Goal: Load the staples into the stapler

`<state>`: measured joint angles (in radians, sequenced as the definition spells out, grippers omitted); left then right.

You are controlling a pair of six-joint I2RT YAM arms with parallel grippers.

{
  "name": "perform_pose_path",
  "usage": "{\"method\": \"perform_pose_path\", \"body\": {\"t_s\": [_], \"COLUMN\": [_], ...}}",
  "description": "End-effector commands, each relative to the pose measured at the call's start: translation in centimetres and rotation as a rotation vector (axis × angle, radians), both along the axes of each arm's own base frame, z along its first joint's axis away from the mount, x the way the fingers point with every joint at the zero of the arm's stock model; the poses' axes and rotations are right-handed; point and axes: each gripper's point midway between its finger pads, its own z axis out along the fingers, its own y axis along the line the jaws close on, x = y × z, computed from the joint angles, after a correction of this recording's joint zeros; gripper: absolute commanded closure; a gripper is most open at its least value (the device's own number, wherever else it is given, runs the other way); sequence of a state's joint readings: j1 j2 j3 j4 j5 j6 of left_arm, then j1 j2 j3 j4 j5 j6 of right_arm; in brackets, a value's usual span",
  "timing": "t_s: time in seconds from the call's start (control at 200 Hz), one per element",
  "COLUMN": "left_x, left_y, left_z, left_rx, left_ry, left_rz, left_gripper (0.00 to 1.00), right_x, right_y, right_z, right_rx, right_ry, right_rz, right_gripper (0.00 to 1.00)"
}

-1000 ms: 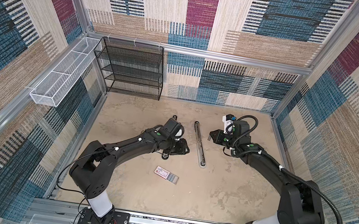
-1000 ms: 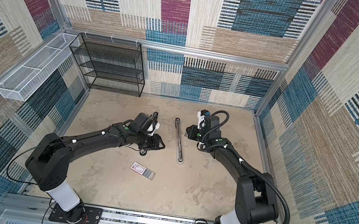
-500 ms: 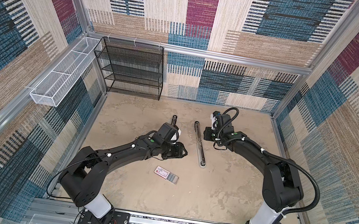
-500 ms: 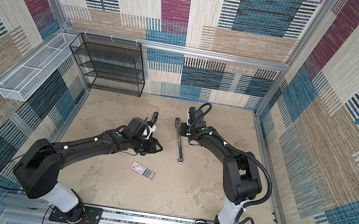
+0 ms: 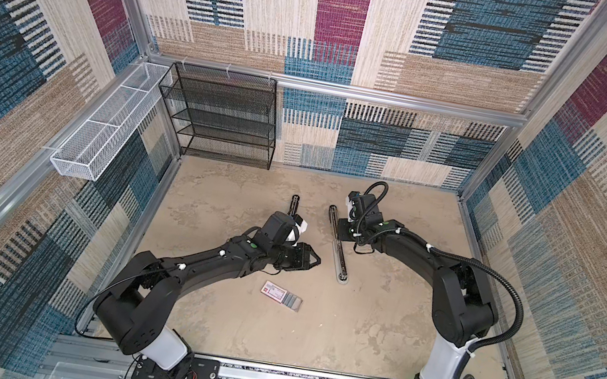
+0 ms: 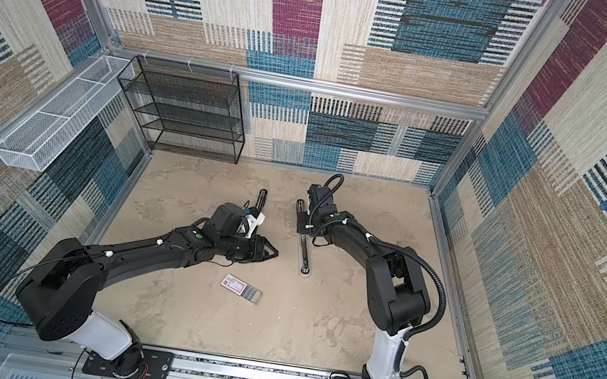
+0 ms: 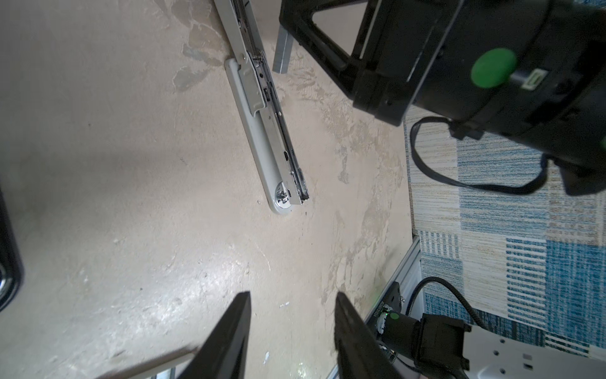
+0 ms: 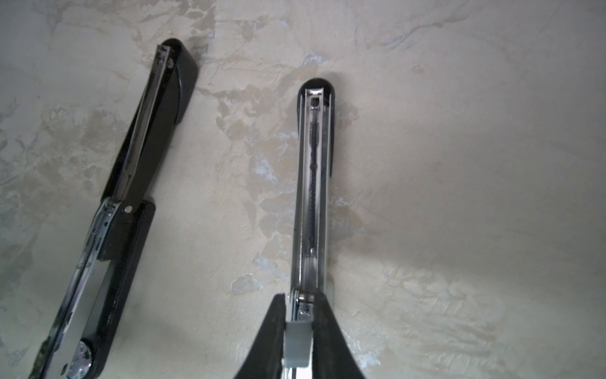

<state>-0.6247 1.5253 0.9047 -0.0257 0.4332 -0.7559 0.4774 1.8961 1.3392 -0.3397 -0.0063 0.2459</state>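
Observation:
A grey stapler (image 5: 339, 247) (image 6: 303, 247) lies opened flat mid-table. My right gripper (image 5: 345, 231) (image 8: 298, 297) hangs over its hinge, shut on a short grey strip of staples (image 8: 296, 341) (image 7: 283, 52). The stapler's top half, with its spring (image 8: 313, 183), runs away from the jaws. My left gripper (image 5: 316, 261) (image 7: 292, 302) hovers open and empty, left of the stapler's base (image 7: 272, 141). The white box of staples (image 5: 281, 295) (image 6: 241, 287) lies flat nearer the front, with grey strips showing at its right end.
A second, black stapler (image 8: 131, 197) (image 5: 293, 208) lies opened flat to the left of the grey one, partly under my left wrist. A black mesh shelf (image 5: 221, 117) stands at the back left, and a white wire basket (image 5: 105, 130) hangs on the left wall.
My right gripper swung left from beside the grey stapler to over its hinge, still holding the strip. My left gripper barely moved.

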Motion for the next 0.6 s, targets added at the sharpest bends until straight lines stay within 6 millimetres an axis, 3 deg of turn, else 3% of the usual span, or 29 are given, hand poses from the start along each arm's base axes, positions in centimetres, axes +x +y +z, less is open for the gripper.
{"method": "perform_pose_path", "body": {"t_s": [0.0,0.596], "left_x": [0.0,-0.2], "left_y": [-0.5,-0.3], "left_z": [0.4,-0.5], "left_rx": [-0.036,-0.029], "left_ry": [-0.004,0.015], "left_rz": [-0.011,0.001], "left_gripper": [0.55,0.55], "right_x": [0.0,-0.5], "right_y": [0.0,-0.1], "right_z": [-0.2,-1.4], "right_rx": [-0.028,-0.086], "right_ry": [0.001,0.016], "right_rz": [0.006,0.016], "right_gripper": [0.8,0.81]}}
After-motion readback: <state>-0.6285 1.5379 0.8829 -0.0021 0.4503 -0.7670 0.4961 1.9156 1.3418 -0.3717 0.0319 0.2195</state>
